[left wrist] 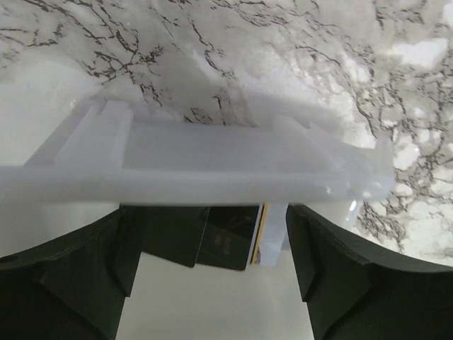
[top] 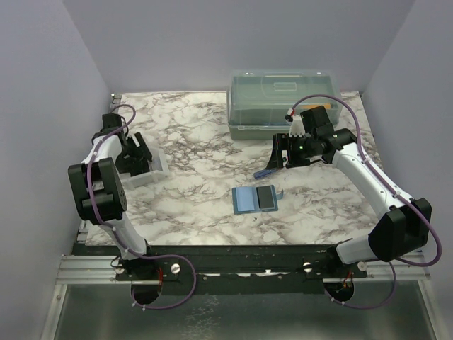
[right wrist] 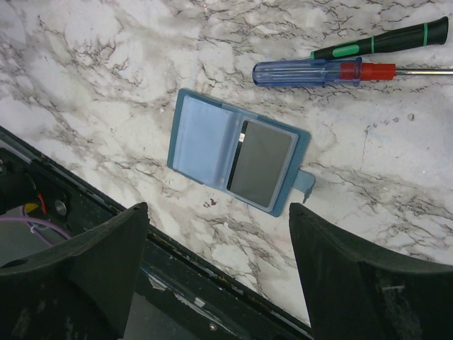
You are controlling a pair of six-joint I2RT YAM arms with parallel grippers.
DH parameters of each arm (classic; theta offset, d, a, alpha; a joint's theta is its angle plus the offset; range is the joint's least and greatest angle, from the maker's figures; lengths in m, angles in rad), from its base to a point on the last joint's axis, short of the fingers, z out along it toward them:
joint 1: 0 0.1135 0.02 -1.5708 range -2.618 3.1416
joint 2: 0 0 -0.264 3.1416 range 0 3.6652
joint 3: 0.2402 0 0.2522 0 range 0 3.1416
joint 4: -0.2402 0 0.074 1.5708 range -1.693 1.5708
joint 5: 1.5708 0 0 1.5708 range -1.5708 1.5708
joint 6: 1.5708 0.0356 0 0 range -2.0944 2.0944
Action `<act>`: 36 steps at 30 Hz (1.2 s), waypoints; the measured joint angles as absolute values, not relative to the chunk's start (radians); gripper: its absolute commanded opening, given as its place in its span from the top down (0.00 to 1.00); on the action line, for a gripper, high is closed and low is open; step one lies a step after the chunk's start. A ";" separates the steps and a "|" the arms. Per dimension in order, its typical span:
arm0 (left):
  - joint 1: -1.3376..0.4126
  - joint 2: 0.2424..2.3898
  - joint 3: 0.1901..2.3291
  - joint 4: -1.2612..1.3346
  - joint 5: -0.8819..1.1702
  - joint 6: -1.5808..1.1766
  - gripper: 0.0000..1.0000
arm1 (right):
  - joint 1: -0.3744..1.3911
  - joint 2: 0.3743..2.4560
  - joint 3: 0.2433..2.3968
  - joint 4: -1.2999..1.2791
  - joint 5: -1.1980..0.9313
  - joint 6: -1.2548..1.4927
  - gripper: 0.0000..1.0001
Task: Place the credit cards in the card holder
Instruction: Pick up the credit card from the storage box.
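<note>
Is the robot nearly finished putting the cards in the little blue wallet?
Not yet. Done: one dark card sits in the open teal-blue fold-over card holder. In hand: nothing looks gripped; the left gripper is open at the small clear-white plastic tray, more cards between its spread jaws. The right gripper is open too. Left: moving those cards over.

- Left arm (top: pixel 99 185): white links, fat black joints.
- Right arm (top: pixel 364 173): same white-and-black build.
- Purple cable (top: pixel 352 112) looping along each arm.
- And the fingers (right wrist: pixel 354 276): matte black, blocky, both wrists.
</note>
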State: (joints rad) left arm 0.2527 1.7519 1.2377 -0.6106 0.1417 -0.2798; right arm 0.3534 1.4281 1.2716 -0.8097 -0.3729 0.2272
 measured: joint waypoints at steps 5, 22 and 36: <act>0.241 1.843 1.263 -0.616 0.121 -0.268 0.25 | 0.353 1.428 1.272 -0.810 -0.373 0.227 0.18; 0.207 1.776 1.275 -0.633 0.115 -0.255 0.83 | 0.353 1.428 1.272 -0.810 -0.374 0.227 0.18; 0.207 1.744 1.285 -0.664 0.117 -0.262 0.93 | 0.353 1.428 1.272 -0.810 -0.375 0.227 0.18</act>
